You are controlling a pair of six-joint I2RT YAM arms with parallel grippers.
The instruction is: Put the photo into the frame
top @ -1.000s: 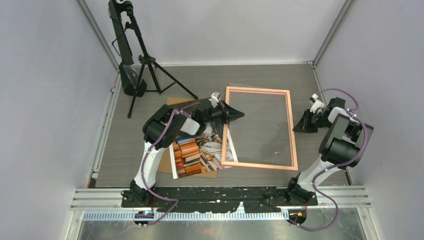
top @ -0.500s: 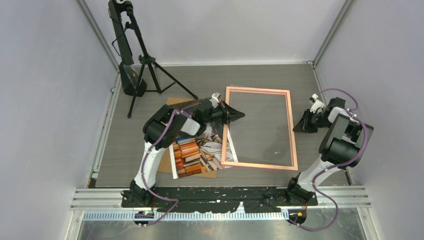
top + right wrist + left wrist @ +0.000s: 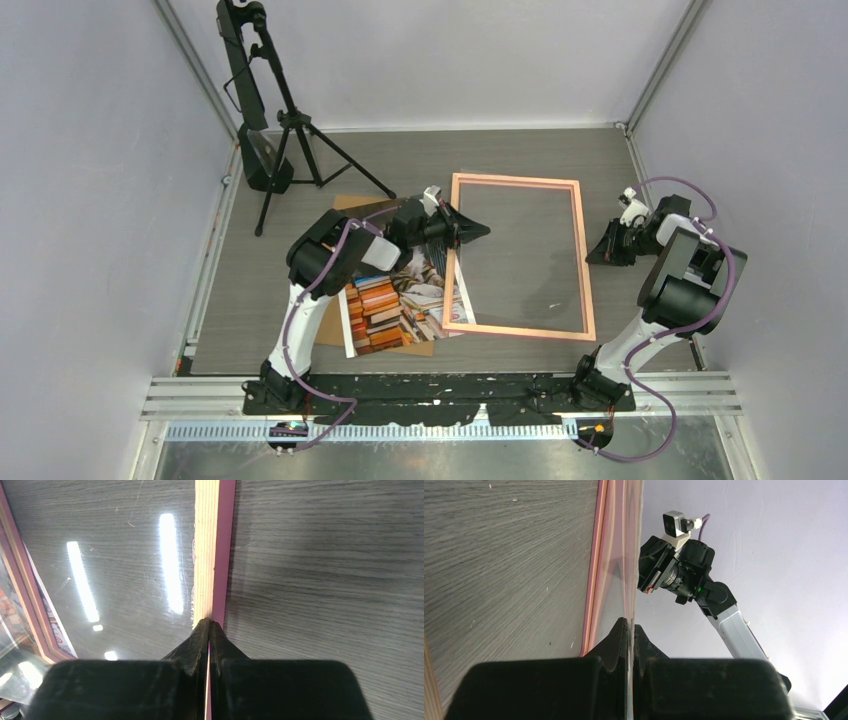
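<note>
The left gripper [image 3: 483,231], fingers pressed together, reaches across the left rail of the frame [image 3: 525,331]. In its wrist view it [image 3: 628,622] pinches the edge of what looks like a thin clear pane [image 3: 624,555], seen almost edge-on and tinted pink beside the rail. The salmon-pink frame lies flat on the grey wood-grain table [image 3: 520,160], right of centre, with ceiling lights reflected in the glossy surface inside it. The photo [image 3: 385,305], face up and showing stacks of colourful books, lies just left of the frame on a brown backing board [image 3: 332,335]. Its far part is hidden under the left arm and its right corner reaches in beneath the frame's left rail. The right gripper [image 3: 594,256] is also closed with a thin pink line visible between its fingers. Its tips [image 3: 209,624] sit at the outer edge of the frame's right rail; contact cannot be judged. A black tripod [image 3: 275,120] stands at the table's far left corner.
</note>
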